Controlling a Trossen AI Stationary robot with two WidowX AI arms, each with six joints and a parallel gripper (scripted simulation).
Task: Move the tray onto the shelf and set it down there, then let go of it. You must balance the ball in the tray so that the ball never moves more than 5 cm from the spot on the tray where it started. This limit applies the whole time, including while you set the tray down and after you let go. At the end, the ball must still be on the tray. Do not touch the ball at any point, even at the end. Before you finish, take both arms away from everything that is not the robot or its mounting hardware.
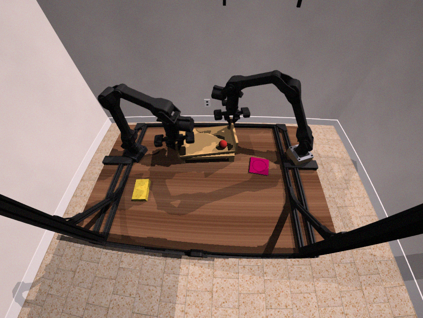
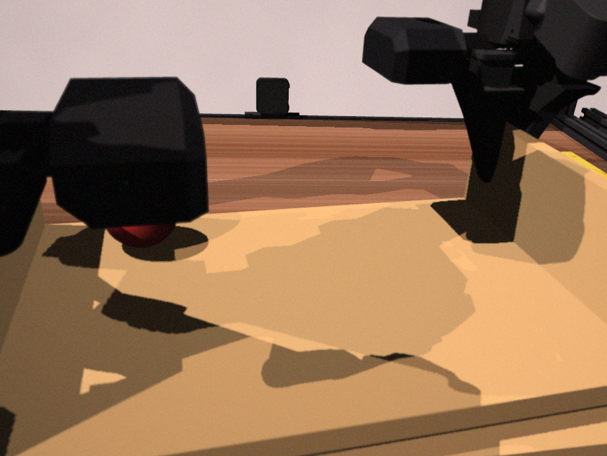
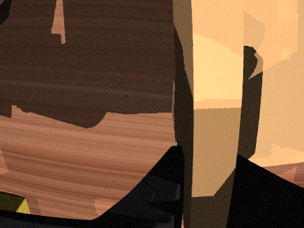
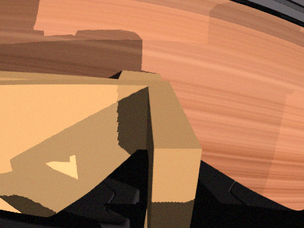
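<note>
The wooden tray (image 1: 205,145) (image 2: 343,294) lies over the low wooden shelf (image 1: 231,157) (image 2: 554,439). Only a thin dark line separates them in the exterior view, and I cannot tell if they touch. The red ball (image 1: 223,144) (image 2: 141,235) is on the tray floor toward the right-arm end; the right gripper's body hides its top in the exterior view. My left gripper (image 1: 175,147) (image 3: 194,155) is shut on the tray's left end wall. My right gripper (image 1: 231,125) (image 4: 160,160) is shut on the tray's right end wall, toward its back corner.
A yellow block (image 1: 141,189) (image 3: 15,204) lies at the front left of the table. A magenta square plate (image 1: 258,166) with a circle lies right of the shelf. Black frame rails (image 1: 293,205) run along the table sides, and one runs behind the shelf.
</note>
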